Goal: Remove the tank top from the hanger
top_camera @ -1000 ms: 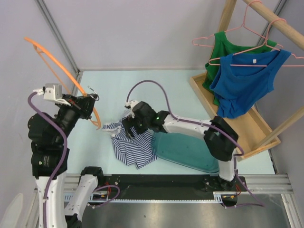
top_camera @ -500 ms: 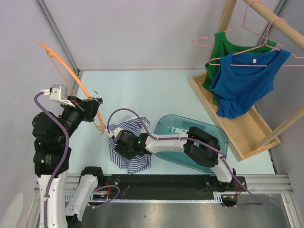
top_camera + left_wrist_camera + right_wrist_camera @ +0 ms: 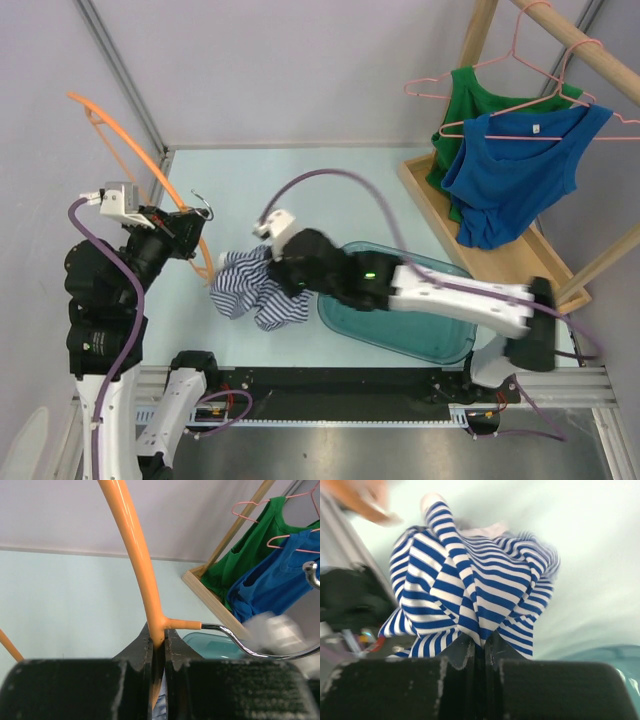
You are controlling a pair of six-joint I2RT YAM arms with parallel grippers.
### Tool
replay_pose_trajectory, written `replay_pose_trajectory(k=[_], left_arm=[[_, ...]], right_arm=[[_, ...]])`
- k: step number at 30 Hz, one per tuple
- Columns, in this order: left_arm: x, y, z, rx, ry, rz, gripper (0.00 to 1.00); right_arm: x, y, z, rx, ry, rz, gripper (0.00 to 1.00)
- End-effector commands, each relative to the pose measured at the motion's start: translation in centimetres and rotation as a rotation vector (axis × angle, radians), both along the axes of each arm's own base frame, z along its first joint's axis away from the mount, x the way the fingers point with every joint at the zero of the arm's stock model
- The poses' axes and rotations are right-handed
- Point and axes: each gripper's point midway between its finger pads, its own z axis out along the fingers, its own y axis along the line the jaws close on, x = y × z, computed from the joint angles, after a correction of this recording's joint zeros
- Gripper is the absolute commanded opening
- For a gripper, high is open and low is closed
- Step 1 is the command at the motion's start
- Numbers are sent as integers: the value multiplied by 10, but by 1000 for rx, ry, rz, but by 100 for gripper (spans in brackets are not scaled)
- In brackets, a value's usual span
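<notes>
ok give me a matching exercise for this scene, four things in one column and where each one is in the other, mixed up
Things
1. orange plastic hanger
2. blue-and-white striped tank top
3. teal plastic tub
4. plain blue tank top

Places
a. hanging from the wooden rail
b. clamped in the left gripper
c. sitting on the table
d. pinched in the right gripper

Pairs: 1-b, 2-d, 3-c, 4-a
</notes>
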Motion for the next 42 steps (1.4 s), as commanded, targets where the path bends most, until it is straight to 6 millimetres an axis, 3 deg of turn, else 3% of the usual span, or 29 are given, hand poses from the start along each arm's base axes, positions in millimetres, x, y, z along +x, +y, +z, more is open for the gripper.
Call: replay_pose_trajectory(k=[1,3,4,5,6,8,9,11,12,17,21,26,27,28,30,31,33,34,36,38,39,40,42], left_arm=[[-3,-5,19,-3,-72,-29,0],[-1,-10,15,-24,-62,-60,0],[1,-13,10,-31,-51,-74,0],[1,-16,10,-47,-50,-94,0],[2,-19,8,-56,-44,-108,0],[3,-26,3,-80,-33,-153,0],[4,-30,1,-88,-25,-172,0],[6,-35,-2,-112,-14,-202,0],[5,-39,-2,-118,-12,-229,0],[4,-48,-2,-153,-3,-291,0],[1,-49,-1,-152,-8,-299,0],[-1,-50,-3,-167,3,-304,0],[-1,-51,-4,-169,6,-307,0],[-1,-51,-5,-176,12,-311,0],[-2,-53,-6,-180,18,-322,0],[-2,-54,-6,-183,23,-328,0],[-4,-57,-7,-190,36,-353,0],[-6,-59,-7,-200,42,-363,0],[-6,-62,-11,-209,57,-377,0],[-6,-66,-13,-228,71,-394,0],[-4,-68,-16,-236,75,-402,0],[-7,-74,-16,-256,88,-427,0],[-10,-85,-15,-299,101,-463,0]], right_arm=[[-7,-79,84,139,-55,-83,0],[-10,-110,76,119,-41,-134,0],[-15,-135,98,185,-52,-154,0],[-16,-147,100,212,-29,-188,0],[-17,-165,92,198,-8,-214,0],[-27,-196,100,256,46,-248,0],[-26,-207,92,255,70,-275,0],[-38,-221,88,273,145,-256,0],[-34,-229,82,264,168,-285,0],[-46,-233,61,273,393,-181,0],[-22,-242,42,337,599,-265,0],[45,-282,6,391,637,-587,0],[56,-292,-6,366,635,-654,0],[72,-312,-30,276,603,-778,0],[80,-332,-54,128,565,-897,0],[86,-351,-73,-5,506,-990,1],[78,-345,-86,-119,451,-990,9],[77,-347,-92,-173,420,-1005,27],[68,-333,-96,-207,398,-976,43],[63,-338,-97,-259,364,-1011,60],[61,-334,-90,-271,339,-1010,65],[57,-348,-87,-334,299,-1046,74],[52,-349,-65,-360,224,-1047,84]])
